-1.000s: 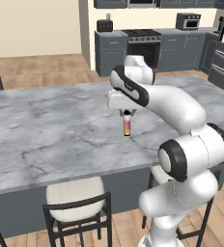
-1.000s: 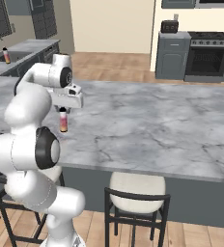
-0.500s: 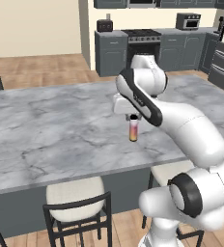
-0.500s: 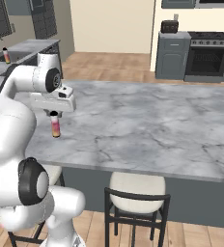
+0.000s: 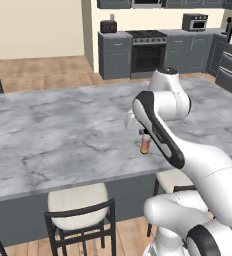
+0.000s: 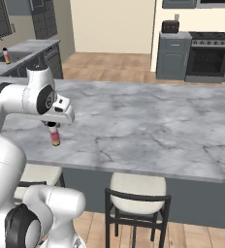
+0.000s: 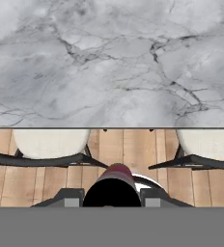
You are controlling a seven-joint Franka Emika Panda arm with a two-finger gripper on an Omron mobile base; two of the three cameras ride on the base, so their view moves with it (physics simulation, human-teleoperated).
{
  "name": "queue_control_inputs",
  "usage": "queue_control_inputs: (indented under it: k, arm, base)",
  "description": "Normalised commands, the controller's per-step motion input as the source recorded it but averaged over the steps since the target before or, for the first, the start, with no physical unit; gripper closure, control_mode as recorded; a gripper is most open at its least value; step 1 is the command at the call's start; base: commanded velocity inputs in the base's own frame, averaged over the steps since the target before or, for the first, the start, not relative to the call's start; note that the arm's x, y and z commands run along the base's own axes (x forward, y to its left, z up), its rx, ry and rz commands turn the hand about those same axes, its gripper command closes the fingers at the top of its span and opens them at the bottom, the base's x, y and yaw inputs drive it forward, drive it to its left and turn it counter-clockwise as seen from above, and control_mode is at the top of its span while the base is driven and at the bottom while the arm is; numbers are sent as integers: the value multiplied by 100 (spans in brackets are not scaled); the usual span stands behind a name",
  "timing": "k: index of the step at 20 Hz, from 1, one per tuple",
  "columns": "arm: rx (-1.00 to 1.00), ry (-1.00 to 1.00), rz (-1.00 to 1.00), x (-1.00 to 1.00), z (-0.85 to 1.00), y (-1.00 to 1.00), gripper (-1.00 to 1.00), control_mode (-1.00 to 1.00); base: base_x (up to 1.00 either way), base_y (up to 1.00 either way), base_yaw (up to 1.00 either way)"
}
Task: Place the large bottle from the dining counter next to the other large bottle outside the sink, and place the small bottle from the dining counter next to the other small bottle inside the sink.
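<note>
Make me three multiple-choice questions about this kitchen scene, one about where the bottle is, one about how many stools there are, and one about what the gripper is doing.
1. Where is the small bottle?
A. Hanging from the gripper near the edge of the marble counter
B. Lying on the floor
C. On the stove

2. How many white-cushioned stools does the hand view show?
A. None
B. Two
C. Five

3. What is the state of the gripper?
A. Open over the bare counter
B. Shut on the small bottle
C. Shut on a stool's backrest

Answers: 1 A, both base views show it upright under the hand; 2 B, one on each side of the bottle; 3 B, the fingers flank the bottle's top.
</note>
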Motion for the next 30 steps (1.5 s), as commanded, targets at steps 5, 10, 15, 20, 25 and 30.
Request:
queue_control_inputs:
  k: [5,10,15,20,25,30]
  arm:
    - [0,-1,0,0,0,0,100,-100]
    - [0,0,0,0,0,0,100,-100]
    - [0,0,0,0,0,0,100,-100]
    - [0,0,0,0,0,0,100,100]
    - [0,0,0,0,0,0,100,100]
    - [0,0,0,0,0,0,100,100]
  base:
    - [0,0,0]
    - [0,0,0]
    - [0,0,0]
    - [0,0,0]
    - [-51,0,0]
    - [-37,-28,2]
